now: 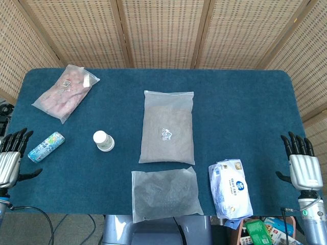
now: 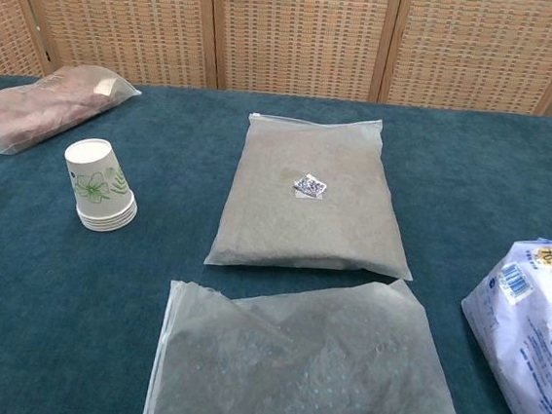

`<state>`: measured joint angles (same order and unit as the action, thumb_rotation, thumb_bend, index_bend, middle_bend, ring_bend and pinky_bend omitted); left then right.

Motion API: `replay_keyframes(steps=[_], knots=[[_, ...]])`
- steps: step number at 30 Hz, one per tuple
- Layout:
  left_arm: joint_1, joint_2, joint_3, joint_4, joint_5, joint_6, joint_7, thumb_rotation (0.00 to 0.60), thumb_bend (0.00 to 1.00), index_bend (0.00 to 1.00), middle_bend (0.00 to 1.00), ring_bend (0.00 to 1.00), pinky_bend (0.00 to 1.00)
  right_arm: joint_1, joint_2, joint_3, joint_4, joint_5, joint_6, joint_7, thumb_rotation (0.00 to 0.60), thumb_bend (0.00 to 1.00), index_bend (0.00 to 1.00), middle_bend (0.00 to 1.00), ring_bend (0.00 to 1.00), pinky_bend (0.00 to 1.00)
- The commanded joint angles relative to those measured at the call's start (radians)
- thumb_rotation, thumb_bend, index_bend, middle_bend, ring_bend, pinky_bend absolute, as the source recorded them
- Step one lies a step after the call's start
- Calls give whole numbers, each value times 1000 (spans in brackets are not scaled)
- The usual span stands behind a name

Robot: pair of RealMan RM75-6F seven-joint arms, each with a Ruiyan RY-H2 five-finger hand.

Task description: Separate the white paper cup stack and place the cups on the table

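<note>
A stack of white paper cups (image 1: 103, 141) with a green leaf print stands upside down on the blue table, left of centre; the chest view shows the cup stack (image 2: 100, 187) at the left. My left hand (image 1: 11, 155) hovers at the table's left edge, fingers spread, holding nothing. My right hand (image 1: 302, 162) sits at the right edge, fingers apart and empty. Both hands are far from the cups and appear only in the head view.
A drink can (image 1: 46, 146) lies between my left hand and the cups. A pink bagged item (image 1: 65, 92) lies at back left. A grey bag (image 1: 168, 128) fills the centre, another grey bag (image 1: 164, 193) sits at the front edge, and a wipes pack (image 1: 230, 188) lies front right.
</note>
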<state>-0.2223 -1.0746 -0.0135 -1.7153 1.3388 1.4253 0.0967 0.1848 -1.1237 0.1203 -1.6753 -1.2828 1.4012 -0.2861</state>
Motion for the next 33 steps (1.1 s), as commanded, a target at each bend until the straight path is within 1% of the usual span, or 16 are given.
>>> replay_keyframes(steps=[1, 6, 9, 12, 13, 15, 17, 19, 21, 24, 26, 31, 33], knots=[[0, 1, -3, -1, 1, -8, 0, 600, 111, 0, 0, 0, 0, -2, 0, 1, 1, -2, 2, 3, 600, 0, 0, 0, 0, 0], [-9, -3, -8, -1, 4, -32, 3, 600, 113, 0, 0, 0, 0, -4, 5, 5, -1, -9, 7, 21, 600, 0, 0, 0, 0, 0], [-45, -11, -23, 13, 22, -72, 14, 600, 117, 0, 0, 0, 0, -8, 11, 5, 0, -12, 8, 36, 600, 0, 0, 0, 0, 0], [-121, -36, -50, 48, 24, -173, 17, 600, 117, 0, 0, 0, 4, -9, 17, 9, 0, -10, 5, 50, 600, 0, 0, 0, 0, 0], [-160, -50, -66, 69, 18, -229, 1, 600, 117, 0, 0, 0, 11, -9, 19, 11, -1, -9, 5, 55, 600, 0, 0, 0, 0, 0], [-214, -77, -88, 110, 13, -302, -22, 600, 117, 0, 0, 0, 44, -8, 21, 14, -1, -8, 3, 59, 600, 0, 0, 0, 0, 0], [-272, -118, -105, 165, 19, -372, -39, 600, 117, 0, 0, 3, 99, -7, 22, 15, 0, -11, 3, 61, 600, 0, 0, 0, 0, 0], [-312, -156, -117, 207, 27, -415, -57, 600, 118, 0, 9, 35, 148, -5, 21, 14, 3, -16, 1, 66, 600, 0, 0, 0, 0, 0], [-350, -207, -125, 267, 43, -444, -70, 600, 118, 1, 47, 93, 202, -3, 19, 12, 13, -31, -2, 83, 600, 0, 0, 0, 0, 0], [-393, -269, -129, 326, 51, -481, -66, 600, 118, 45, 105, 130, 253, -3, 13, 11, 38, -52, 3, 114, 600, 0, 0, 0, 0, 0], [-412, -294, -131, 352, 50, -497, -56, 600, 117, 81, 130, 146, 273, -3, 12, 11, 47, -56, 4, 125, 600, 0, 0, 0, 0, 0], [-453, -350, -135, 406, 28, -542, -8, 600, 117, 136, 144, 156, 284, -7, 13, 13, 60, -52, 1, 143, 600, 0, 0, 0, 0, 0], [-468, -370, -139, 424, 17, -556, 4, 600, 118, 169, 164, 166, 292, -7, 14, 14, 64, -47, -3, 146, 600, 0, 0, 0, 0, 0]])
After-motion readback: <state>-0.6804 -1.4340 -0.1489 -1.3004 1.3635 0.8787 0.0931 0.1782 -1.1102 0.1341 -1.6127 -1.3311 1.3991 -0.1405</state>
